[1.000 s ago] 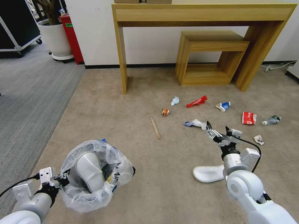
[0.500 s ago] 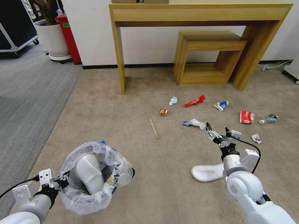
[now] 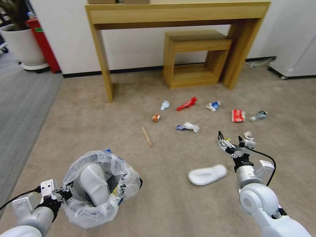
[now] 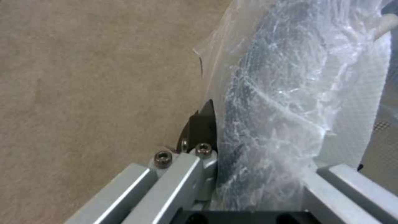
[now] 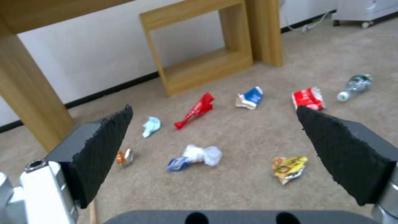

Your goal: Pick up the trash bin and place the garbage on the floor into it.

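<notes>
My left gripper (image 3: pixel 66 191) is shut on the rim of the trash bin (image 3: pixel 122 194), held above the floor (image 3: pixel 98 131) at lower left. Its bag liner (image 4: pixel 286 102) is crinkled, and a white slipper (image 3: pixel 93 184) lies inside. My right gripper (image 3: pixel 230 137) hangs open over the carpet, nothing between its pads (image 5: pixel 104 149). The garbage lies ahead: a second slipper (image 3: pixel 207 174), a yellow wrapper (image 5: pixel 290 167), a white-blue wad (image 3: pixel 188 126), a stick (image 3: pixel 146 135), a long red wrapper (image 3: pixel 187 103), a carton (image 3: pixel 213 105), another red wrapper (image 3: pixel 238 115) and a bottle (image 3: pixel 259 115).
A wooden console table (image 3: pixel 177 14) stands against the wall, with a small wooden shelf (image 3: pixel 194 59) under it. A white appliance (image 3: pixel 296 49) sits at far right. Grey carpet (image 3: pixel 19 108), a planter (image 3: pixel 19 46) and a red bin (image 3: pixel 42 42) are at left.
The whole head view has swung to the right, so the camera moved. Both arms keep their pose. The slipper on the floor now shows clear of my right arm.
</notes>
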{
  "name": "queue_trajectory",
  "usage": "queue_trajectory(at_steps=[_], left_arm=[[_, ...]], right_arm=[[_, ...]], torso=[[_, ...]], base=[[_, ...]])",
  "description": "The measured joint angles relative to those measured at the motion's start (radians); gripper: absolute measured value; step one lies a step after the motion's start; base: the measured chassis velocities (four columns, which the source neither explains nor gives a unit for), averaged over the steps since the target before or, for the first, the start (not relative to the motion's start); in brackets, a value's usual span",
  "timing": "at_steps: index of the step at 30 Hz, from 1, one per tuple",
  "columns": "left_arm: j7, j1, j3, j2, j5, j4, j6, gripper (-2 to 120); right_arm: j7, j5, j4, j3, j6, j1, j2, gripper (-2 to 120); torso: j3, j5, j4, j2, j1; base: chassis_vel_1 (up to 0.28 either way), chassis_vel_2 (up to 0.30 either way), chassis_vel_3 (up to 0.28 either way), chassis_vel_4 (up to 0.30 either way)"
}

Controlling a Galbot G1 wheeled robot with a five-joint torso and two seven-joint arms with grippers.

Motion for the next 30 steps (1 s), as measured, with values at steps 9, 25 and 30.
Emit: queue_trajectory(at_steps=[9, 25, 30], left_arm=[[-0.019, 0.003, -0.022, 0.002, -0.031, 0.016, 0.002, 0], [-0.033, 0.007, -0.032, 0.003, -0.059, 0.013, 0.007, 0], [-0.038, 0.008, -0.041, 0.009, -0.069, 0.013, 0.006, 0]], right_arm=[[-0.001, -0.005, 0.008, -0.006, 0.007, -0.001, 0.001, 100], [-0.004, -0.007, 0.027, 0.003, 0.006, -0.014, -0.009, 100], [-0.004, -0.009, 0.024, 0.001, -0.002, -0.012, -0.008, 98]], torso=[[0.0, -0.0001, 0.0008, 0.0, 0.0], [0.0, -0.0001, 0.0007, 0.0, 0.0], [0.0, -0.0001, 0.0006, 0.0, 0.0]], base=[[-0.002, -0.006, -0.003, -0.003], [0.0, 0.0, 0.0, 0.0], [0.0, 0.0, 0.0, 0.0]])
